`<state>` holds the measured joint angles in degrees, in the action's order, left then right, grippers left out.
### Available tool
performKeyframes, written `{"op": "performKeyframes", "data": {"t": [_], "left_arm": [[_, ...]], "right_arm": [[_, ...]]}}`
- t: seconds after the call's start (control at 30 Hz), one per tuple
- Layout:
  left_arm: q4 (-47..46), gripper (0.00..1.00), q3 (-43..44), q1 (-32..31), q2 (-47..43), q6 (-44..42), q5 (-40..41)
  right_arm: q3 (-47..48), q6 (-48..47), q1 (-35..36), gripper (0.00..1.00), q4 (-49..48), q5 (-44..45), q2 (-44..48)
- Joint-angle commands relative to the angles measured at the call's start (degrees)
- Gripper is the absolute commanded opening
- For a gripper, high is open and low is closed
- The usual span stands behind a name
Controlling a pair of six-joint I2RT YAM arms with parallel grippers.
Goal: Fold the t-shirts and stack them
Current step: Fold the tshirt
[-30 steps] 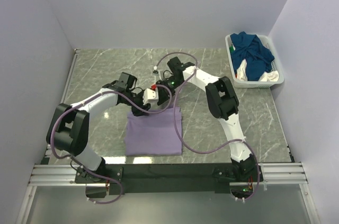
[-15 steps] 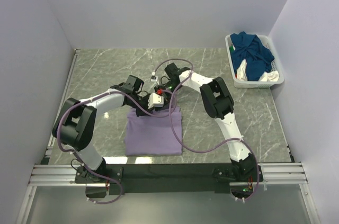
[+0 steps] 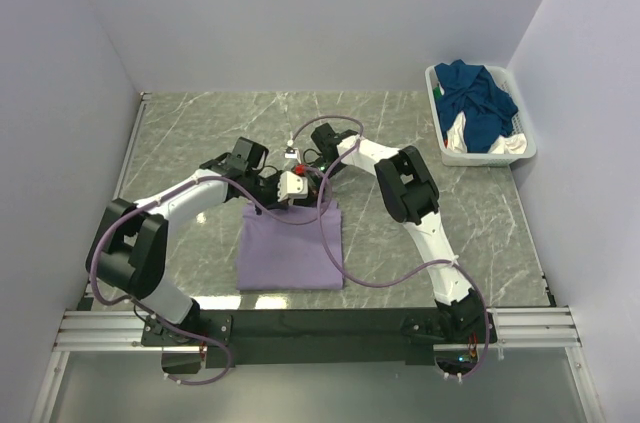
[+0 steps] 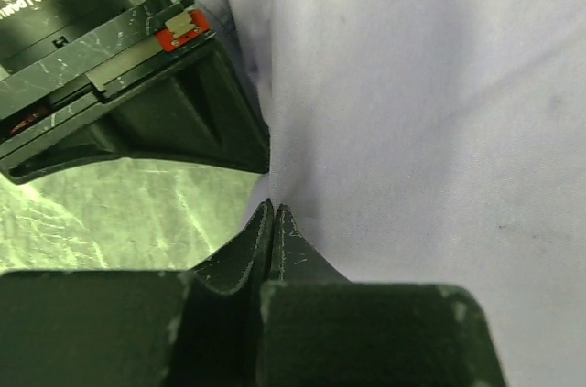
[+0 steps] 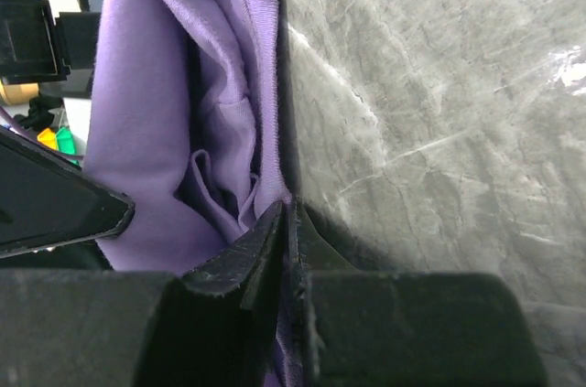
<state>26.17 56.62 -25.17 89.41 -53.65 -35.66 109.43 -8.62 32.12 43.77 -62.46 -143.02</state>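
The left fingers (image 4: 264,239) and right fingers (image 5: 275,242) are both clenched on the far edge of the lilac t-shirt (image 3: 290,248), close together, likely to lift that edge for a fold. The shirt's near part lies on the desk (image 3: 190,133), its far edge bunched up at the grippers; the left arm (image 3: 185,198) and right arm (image 3: 405,183) reach forward and bend inward to meet there.

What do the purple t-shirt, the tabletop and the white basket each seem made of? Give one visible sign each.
Folded pale purple cloth t-shirt: soft matte knit, probably cotton jersey; it creases and shows a ribbed edge.
Grey-green veined tabletop: polished marble or a marble-look laminate; glare spots.
White slatted basket: likely moulded plastic; rigid, even slats.
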Motion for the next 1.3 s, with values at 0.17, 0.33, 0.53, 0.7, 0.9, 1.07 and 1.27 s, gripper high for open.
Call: {"op": "performKeyframes", "data": {"t": [0.17, 0.33, 0.53, 0.7, 0.9, 1.07, 1.27], "left_arm": [[-5.9, 0.01, 3.3, 1.4, 1.0, -1.8, 2.1], [-8.0, 0.01, 4.9, 2.6, 3.1, -2.7, 2.2], [-7.9, 0.01, 4.7, 2.7, 7.4, -3.9, 2.6], [-8.2, 0.01, 2.7, 2.8, 8.7, -5.2, 2.6], [-8.3, 0.01, 2.2, 2.8, 9.6, -5.0, 1.9], [-8.5, 0.01, 2.0, 2.9, 9.7, -5.2, 1.3], [-8.2, 0.01, 1.9, 2.9, 9.8, -5.5, 1.0]], "right_arm": [[-0.8, -2.5, 0.7, 0.12, 2.3, 1.8, -2.2], [-0.6, -2.9, 0.6, 0.12, 2.5, 1.6, -2.3], [2.0, -3.6, -0.4, 0.14, 4.5, 3.9, -2.4], [2.6, -3.9, -3.9, 0.23, 5.9, 14.6, 3.3], [-0.3, -4.8, -9.8, 0.26, 8.1, 19.7, 11.4], [-8.9, -7.3, -11.8, 0.27, 9.7, 14.8, 17.9], [-13.4, -6.9, -11.7, 0.36, 9.0, 11.5, 17.7]]}}
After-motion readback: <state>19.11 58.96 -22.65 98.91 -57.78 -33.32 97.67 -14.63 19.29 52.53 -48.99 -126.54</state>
